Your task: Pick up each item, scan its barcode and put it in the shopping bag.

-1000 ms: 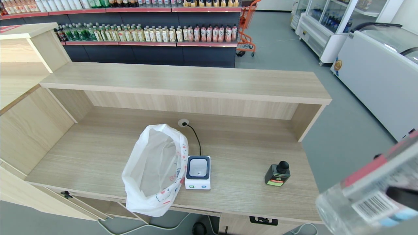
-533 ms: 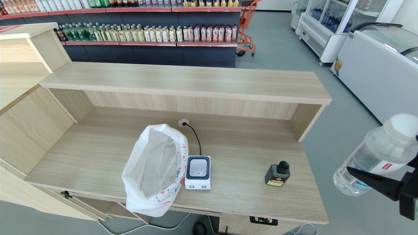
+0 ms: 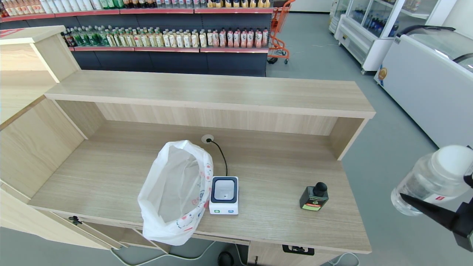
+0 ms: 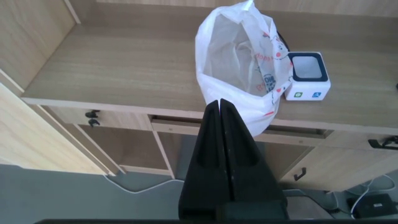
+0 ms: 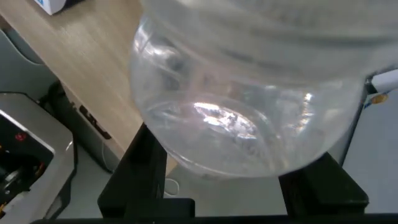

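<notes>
Bottle shifted right, clamped in right tool

Wooden counter, drink shelves, freezers, grey floor.

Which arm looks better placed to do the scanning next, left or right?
Right, I'd say. The right gripper holds the water bottle, off the counter at its right end. The left gripper is shut and empty, raised in front of the shopping bag.
</notes>
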